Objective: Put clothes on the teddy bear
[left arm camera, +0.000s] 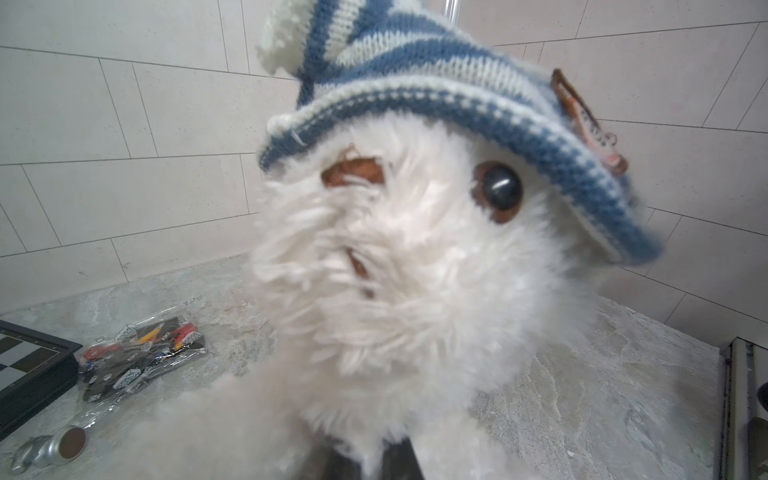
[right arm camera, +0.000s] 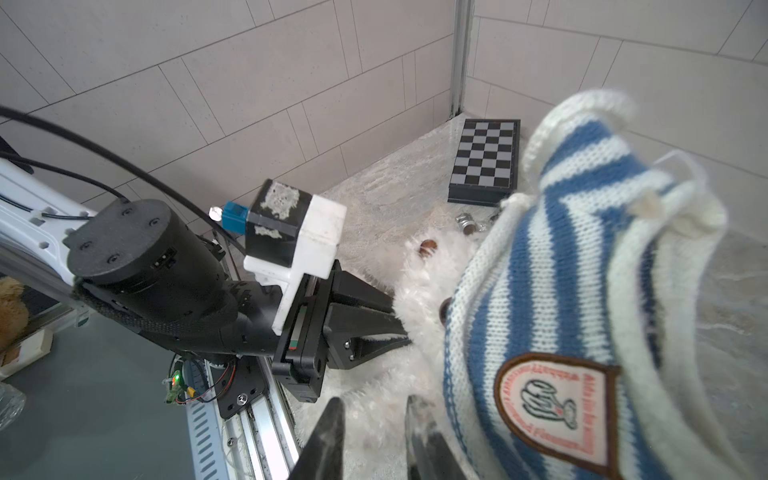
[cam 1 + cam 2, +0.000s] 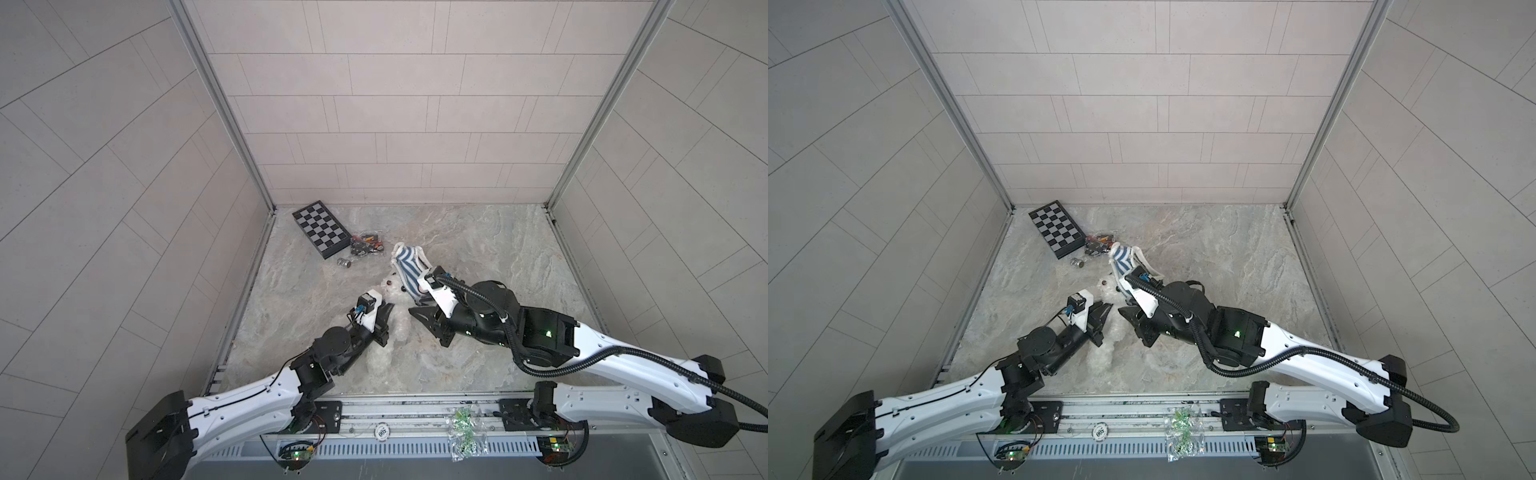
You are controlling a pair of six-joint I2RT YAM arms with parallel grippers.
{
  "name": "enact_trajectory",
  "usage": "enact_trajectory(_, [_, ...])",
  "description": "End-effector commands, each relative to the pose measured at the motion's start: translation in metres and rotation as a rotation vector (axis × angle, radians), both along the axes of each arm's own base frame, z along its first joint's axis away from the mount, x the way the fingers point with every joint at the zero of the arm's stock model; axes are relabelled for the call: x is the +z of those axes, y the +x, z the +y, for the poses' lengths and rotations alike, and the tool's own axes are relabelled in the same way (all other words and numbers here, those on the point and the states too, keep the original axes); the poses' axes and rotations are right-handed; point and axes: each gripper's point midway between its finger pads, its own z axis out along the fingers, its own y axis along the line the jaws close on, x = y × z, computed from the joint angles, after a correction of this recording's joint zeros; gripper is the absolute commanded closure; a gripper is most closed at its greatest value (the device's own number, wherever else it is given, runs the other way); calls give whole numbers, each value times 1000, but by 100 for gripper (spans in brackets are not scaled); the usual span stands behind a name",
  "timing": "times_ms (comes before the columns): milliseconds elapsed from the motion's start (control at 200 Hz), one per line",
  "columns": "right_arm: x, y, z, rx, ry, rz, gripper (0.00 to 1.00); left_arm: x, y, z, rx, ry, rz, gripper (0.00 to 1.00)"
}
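Mid-frame, the left jaws clamp the teddy bear [image 3: 395, 293] steady for dressing, striped shirt [image 3: 407, 266] perched on its head, as the right jaws hang part-open and empty.

A black-framed chessboard [image 3: 320, 230] lies flat at the far left corner of the marbled tabletop [image 3: 498, 257], and a clear bag of small coloured parts [image 3: 365, 245] rests against its near end. A small metal cylinder [image 3: 344, 263] lies just beside that bag. A second clear bag, holding green pieces [image 3: 465, 432], rests on the front rail.
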Motion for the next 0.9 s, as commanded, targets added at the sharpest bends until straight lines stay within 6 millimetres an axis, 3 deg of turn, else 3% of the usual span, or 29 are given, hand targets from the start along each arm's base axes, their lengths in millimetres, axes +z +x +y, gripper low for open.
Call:
enact_trajectory(0, [22,4,-23,-71,-27,-35,68,9,0,4,20,13,-42,100])
enact_trajectory(150, [45,31,-50,-171,-46,-3,69,10,-1,2,7,32,-48,100])
enact_trajectory(255, [41,59,-62,-192,-48,87,74,12,-2,1,-1,32,-55,100])
enact_trajectory(400, [21,83,-60,-193,-100,152,79,13,-3,-1,-13,34,-59,100])
enact_trajectory(681, [-5,90,-41,-113,-137,235,79,12,-5,-4,-34,48,-61,100])
enact_trajectory(891, [-15,79,-23,-9,-113,316,72,12,-5,-5,-39,50,-62,100])
